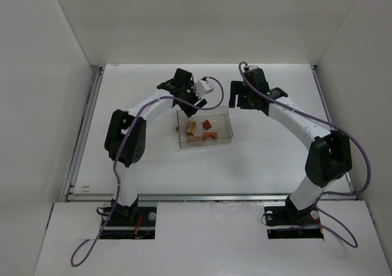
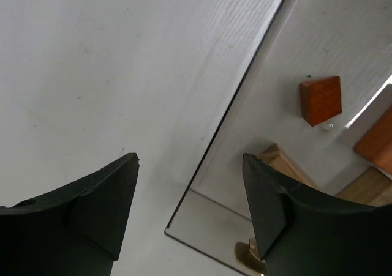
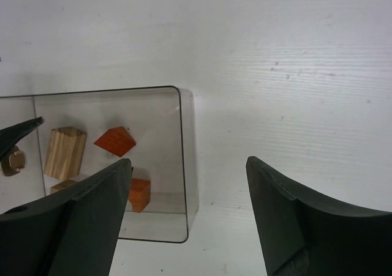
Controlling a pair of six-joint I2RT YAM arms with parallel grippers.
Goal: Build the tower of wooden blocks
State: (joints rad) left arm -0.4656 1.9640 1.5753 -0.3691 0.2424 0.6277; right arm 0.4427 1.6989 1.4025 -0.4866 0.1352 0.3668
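Note:
Several small wooden blocks lie loose and apart inside a clear plastic box [image 1: 225, 131]; none rests on another. They include a tan block [image 1: 191, 127] [image 3: 64, 152], a reddish wedge-like piece [image 1: 208, 124] [image 3: 114, 141] [image 2: 321, 100] and an orange block [image 1: 209, 136] [image 3: 139, 193]. My left gripper [image 1: 187, 109] [image 2: 190, 160] is open over the box's far left corner, one finger [image 2: 269, 202] inside the wall and the other outside. My right gripper [image 1: 234, 98] [image 3: 187, 163] hangs open just beyond the box's far right corner, holding nothing.
A small brass-coloured piece [image 2: 248, 254] [image 3: 12, 160] sits on the outside of the box's left wall near the left gripper's inner finger. White walls enclose the table on the left, back and right. A metal rail [image 1: 208, 196] runs along the table's near edge.

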